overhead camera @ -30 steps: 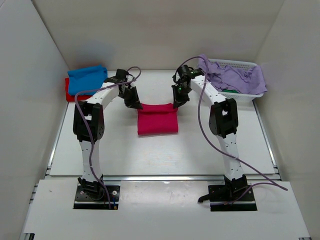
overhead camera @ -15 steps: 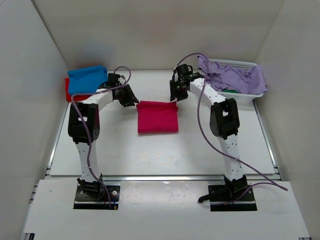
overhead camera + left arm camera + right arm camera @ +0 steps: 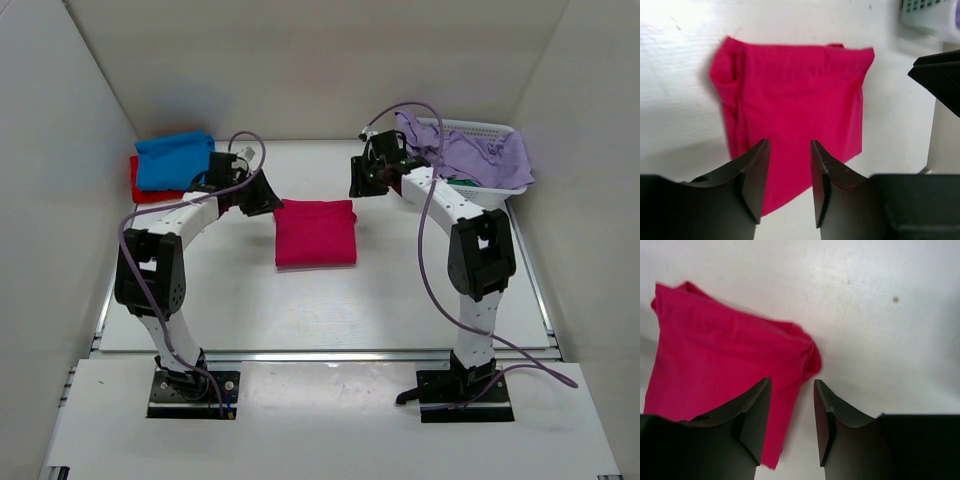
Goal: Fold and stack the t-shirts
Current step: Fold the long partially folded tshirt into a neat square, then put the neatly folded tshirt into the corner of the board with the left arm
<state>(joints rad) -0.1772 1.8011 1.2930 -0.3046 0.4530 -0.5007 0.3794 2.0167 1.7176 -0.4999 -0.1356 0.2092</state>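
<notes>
A white counter (image 3: 420, 290) with white walls on three sides, seen from above, with two white and black robot arms reaching out from its near edge. A crimson-pink t-shirt (image 3: 315, 232) lies folded into a roughly square packet flat on the middle of the counter, a little toward the far side. The left tool (image 3: 262, 194) sits just off the packet's far left corner, and the right tool (image 3: 358, 178) sits near its far right corner, a bit farther back. Neither one grips the cloth. In the left wrist camera, the left tool's two black fingers (image 3: 756, 175) stand spread with a clear gap and nothing between them, and the pink packet fills the view beyond them, one edge bunched into soft rolls. In the right wrist camera, the right tool's fingers (image 3: 824, 415) are likewise spread and empty, over the bare counter beside a puckered corner of the same shirt. At the far left corner of the counter, a folded blue t-shirt (image 3: 175, 158) rests on top of a red t-shirt (image 3: 145, 187), whose edge shows on the near left side of the stack. At the far right stands a white slatted basket (image 3: 487, 127) with a rumpled lavender cloth (image 3: 470, 155) spilling over its rim and a bit of green fabric (image 3: 463, 183) showing beneath.
</notes>
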